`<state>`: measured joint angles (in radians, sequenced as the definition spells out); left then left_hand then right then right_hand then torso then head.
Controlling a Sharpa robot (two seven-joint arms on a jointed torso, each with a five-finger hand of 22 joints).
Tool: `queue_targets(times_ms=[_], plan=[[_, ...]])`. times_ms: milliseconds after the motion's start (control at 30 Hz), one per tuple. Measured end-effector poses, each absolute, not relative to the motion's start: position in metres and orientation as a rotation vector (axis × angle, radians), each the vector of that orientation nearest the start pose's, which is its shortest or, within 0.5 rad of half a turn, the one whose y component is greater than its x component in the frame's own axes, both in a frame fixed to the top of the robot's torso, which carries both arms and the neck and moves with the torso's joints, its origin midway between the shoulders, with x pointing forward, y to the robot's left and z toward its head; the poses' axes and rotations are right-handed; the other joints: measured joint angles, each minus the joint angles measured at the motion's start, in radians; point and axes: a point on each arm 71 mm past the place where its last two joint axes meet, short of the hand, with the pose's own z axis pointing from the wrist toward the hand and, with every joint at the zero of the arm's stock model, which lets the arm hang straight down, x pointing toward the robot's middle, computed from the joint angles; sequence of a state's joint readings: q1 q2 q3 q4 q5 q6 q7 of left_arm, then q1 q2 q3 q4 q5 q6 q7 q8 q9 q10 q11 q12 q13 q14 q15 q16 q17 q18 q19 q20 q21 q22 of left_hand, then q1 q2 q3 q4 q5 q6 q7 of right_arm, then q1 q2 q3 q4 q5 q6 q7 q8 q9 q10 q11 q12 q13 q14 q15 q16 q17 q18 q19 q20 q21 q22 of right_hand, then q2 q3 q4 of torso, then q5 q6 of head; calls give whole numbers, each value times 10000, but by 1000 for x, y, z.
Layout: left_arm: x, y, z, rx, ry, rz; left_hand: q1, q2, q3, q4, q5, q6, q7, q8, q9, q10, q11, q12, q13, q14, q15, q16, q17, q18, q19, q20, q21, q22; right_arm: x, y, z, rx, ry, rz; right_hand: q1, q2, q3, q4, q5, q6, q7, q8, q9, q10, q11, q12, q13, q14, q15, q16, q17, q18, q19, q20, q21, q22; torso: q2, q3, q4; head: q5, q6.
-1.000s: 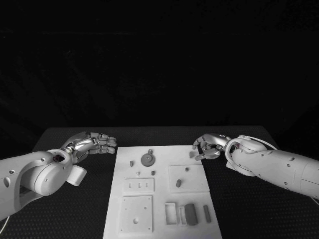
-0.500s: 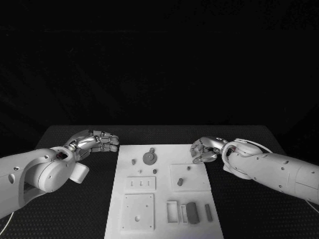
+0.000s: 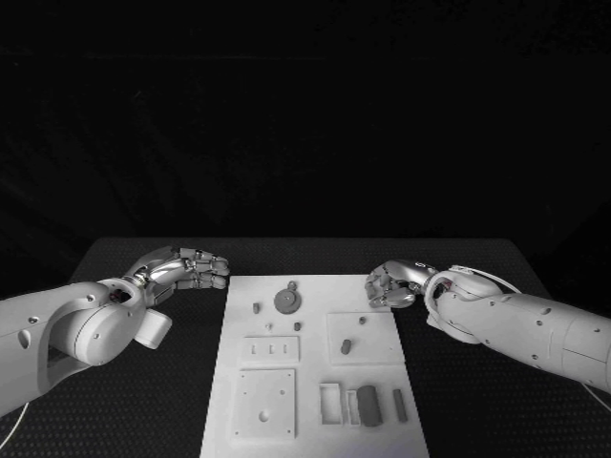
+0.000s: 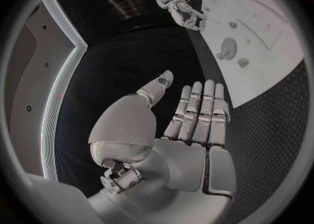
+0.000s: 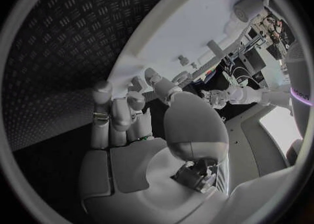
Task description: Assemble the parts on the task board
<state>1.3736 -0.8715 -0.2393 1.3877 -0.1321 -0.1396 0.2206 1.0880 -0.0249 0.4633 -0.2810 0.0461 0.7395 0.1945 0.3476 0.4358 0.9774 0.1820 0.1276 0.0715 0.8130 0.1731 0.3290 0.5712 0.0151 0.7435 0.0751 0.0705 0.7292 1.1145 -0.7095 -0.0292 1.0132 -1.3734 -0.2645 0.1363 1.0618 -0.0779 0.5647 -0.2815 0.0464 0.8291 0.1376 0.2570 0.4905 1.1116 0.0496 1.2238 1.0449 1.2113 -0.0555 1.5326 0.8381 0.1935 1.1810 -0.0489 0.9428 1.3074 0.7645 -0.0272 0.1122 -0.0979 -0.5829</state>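
You have the left hand (image 3: 181,269) extended and the right hand (image 3: 392,284) curled, both empty beside the task board (image 3: 243,415), its parts (image 3: 368,405) apparently still loose, assembly not begun

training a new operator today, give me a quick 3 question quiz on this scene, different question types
1. True or false: the left robot hand is holding a part.
2. Multiple choice: where is the right robot hand? A) at the task board's far right edge B) over its near end C) left of the board
3. Fill in: the round disc part lies on the ____ half of the task board, counted from the robot.

Key:
1. False; the left wrist view shows its fingers extended with nothing in them.
2. A
3. far
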Motion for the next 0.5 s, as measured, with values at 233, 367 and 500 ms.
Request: queue_targets(times_ms=[233,367,500], plan=[[513,261,-180,-9581,17015,-13203,0,0,0,0,0,0,0,0,0,0,0,0,0,0,0,0,9,0,0,0,0,0,541,-285,-254,-501,17524,5125,114,271,40,-41,0,271,-197,189,93,85,-95,0,-34,109,-108,0,59,0,60,6,0,0,-2,5,-11,-55,-12],[513,261,-180,-9574,17020,-13208,0,0,0,0,0,0,0,0,0,0,0,0,0,0,0,0,8,0,0,0,0,0,541,-285,-254,-505,17488,5067,165,450,40,-40,0,358,-280,260,138,90,-160,0,-46,101,-148,0,74,0,75,-6,39,0,-2,6,-12,-62,-23],[513,261,-180,-9573,17020,-13206,0,0,0,0,0,0,0,0,0,0,0,0,0,0,0,0,8,0,0,0,0,0,541,-285,-255,-497,17477,5024,165,450,40,-40,0,406,-327,275,161,126,-196,0,-57,123,-198,0,80,-1,76,-6,39,0,-4,8,-15,-56,-32]])
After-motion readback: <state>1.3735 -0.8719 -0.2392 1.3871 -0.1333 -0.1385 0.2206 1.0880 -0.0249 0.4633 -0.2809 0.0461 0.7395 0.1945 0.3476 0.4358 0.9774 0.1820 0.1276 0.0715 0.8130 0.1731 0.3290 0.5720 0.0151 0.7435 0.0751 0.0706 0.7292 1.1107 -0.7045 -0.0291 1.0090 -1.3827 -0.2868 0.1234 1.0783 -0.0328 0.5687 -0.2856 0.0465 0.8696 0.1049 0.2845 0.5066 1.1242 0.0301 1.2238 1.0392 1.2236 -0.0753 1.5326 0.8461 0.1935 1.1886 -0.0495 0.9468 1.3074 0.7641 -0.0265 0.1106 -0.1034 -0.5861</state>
